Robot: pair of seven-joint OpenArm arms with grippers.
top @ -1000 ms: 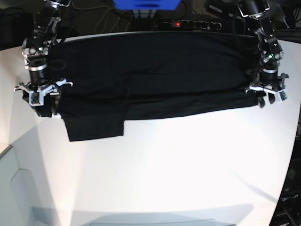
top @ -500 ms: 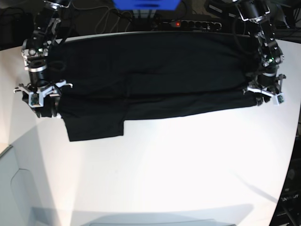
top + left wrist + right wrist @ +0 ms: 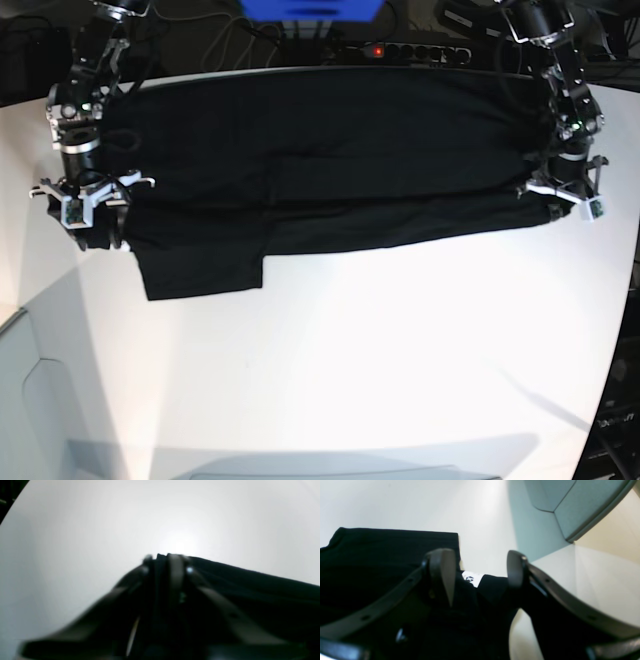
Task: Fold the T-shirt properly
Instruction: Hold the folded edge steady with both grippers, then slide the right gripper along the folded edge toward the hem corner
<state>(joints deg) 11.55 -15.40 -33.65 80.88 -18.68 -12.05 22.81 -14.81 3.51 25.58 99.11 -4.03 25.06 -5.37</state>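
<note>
My left gripper is now clamping the T-shirt edge it was hovering beside a second ago; right gripper is gaping over the tag end. Shirt's lying across the desk.

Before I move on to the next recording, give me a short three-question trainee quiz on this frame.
1. True or false: the left claw is shut on the T-shirt.
2. Multiple choice: in the right wrist view, the right claw is A) shut on cloth, B) open with cloth and the white tag between its fingers, C) clear of the shirt.
3. Fill in: in the base view the sleeve reaches toward the table's ____ edge.

Key: 1 true; 2 B; 3 near.
</note>
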